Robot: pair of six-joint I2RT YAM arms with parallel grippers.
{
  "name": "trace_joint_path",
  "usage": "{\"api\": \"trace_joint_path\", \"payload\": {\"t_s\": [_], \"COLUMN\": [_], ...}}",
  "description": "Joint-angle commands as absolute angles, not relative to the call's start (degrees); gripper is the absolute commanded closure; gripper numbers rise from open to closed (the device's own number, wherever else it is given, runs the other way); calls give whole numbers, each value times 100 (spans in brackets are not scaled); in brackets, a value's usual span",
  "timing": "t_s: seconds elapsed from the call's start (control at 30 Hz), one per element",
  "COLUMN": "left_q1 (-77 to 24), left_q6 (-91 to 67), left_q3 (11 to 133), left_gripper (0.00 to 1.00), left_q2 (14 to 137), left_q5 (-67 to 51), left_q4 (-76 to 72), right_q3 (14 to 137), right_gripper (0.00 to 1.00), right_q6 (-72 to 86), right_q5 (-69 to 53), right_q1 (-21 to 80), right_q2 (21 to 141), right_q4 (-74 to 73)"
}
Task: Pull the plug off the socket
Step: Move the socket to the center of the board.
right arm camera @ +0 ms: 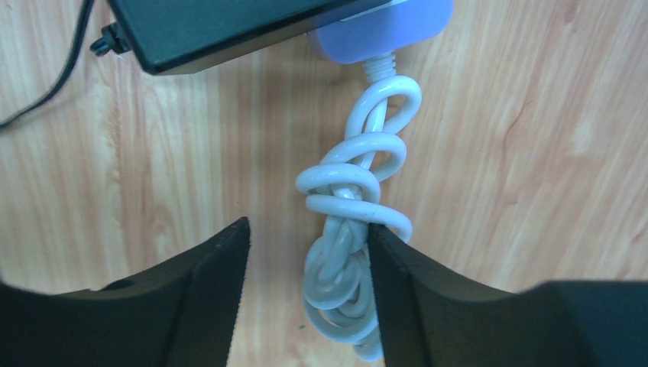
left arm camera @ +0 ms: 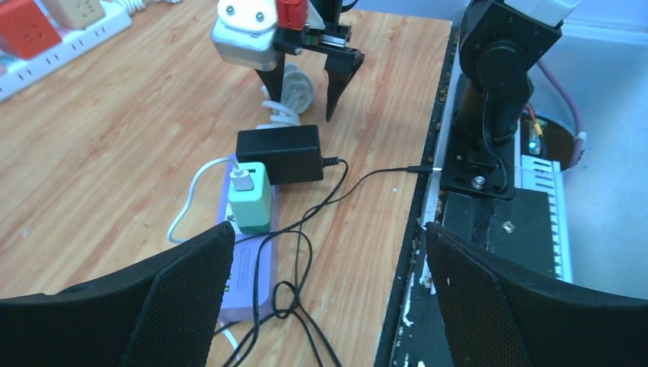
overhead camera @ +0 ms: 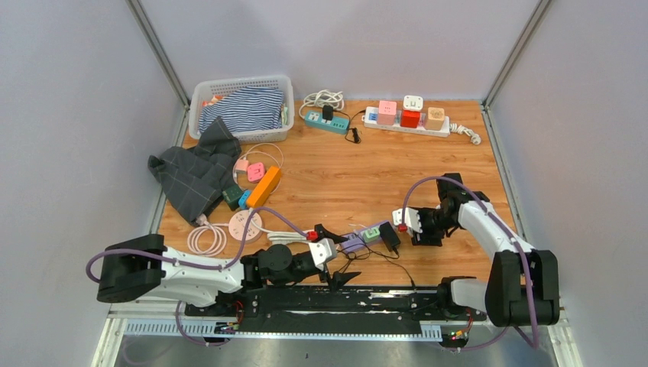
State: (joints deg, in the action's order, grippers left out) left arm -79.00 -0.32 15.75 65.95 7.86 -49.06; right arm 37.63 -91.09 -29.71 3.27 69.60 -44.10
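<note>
On the wooden table point(overhead camera: 344, 176) the purple socket strip point(left arm camera: 248, 264) looks light enough to lift or slide with whatever is tugged from it. The step is probably best done with one pincer bracing the strip's body and the other drawing the plug straight up out of its holes, not at a slant. Two things sit in the strip: a black adapter point(left arm camera: 279, 153) and, touching its near side, a green plug point(left arm camera: 251, 197). I cannot tell which of them the task means. The grip should land on the plug's flat sides, low near the strip, and clear of the thin black cable point(left arm camera: 306, 222) that loops across the strip and the wood. The left gripper point(left arm camera: 330, 229) stands with its fingers spread as wide as they go and holds nothing. In its own view the green plug lies at about 10 o'clock from the gap between its tips, near but apart, with the adapter beyond it at 11 o'clock. The right gripper point(left arm camera: 304, 95) points down past the far end of the strip, jaws apart and clamped on nothing. In its wrist view the knotted white cord point(right arm camera: 348, 252) lies in the gap between the tips, against the inner edge of one finger, the strip's end is at 1 o'clock and the adapter at 11 o'clock, so it must shift towards 12 o'clock to reach either plug.
</note>
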Motion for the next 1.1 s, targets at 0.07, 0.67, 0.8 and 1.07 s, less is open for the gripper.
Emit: {"api": "trace_joint_path", "payload": {"t_s": [0.07,0.67,0.8,1.07], "left_q1": [-7937,-6942,-6479,-6241], "left_q6": [616,-124,-1101,-1418], "left_q3": [1520,1647,1722,1767], "left_gripper": [5,8,0,6], "left_q2": [7334,8153,8318,8392], "left_q5": [655,-1373,-2047,-1610], "left_q4": [-6222,-7003,-7215,-6911], "right_q3": [3960,5194,4403,4254], "right_gripper": [28,0,0,0], "right_q6": [-7829,-4506,-4731,-4801], "right_q5": [-2678,-4095,-4473,-3888], "right_q1": [378,361,365,361], "right_q2": [6704,4606,4597,4757], "right_q4": [-5132,-4600,-4418,-4353]}}
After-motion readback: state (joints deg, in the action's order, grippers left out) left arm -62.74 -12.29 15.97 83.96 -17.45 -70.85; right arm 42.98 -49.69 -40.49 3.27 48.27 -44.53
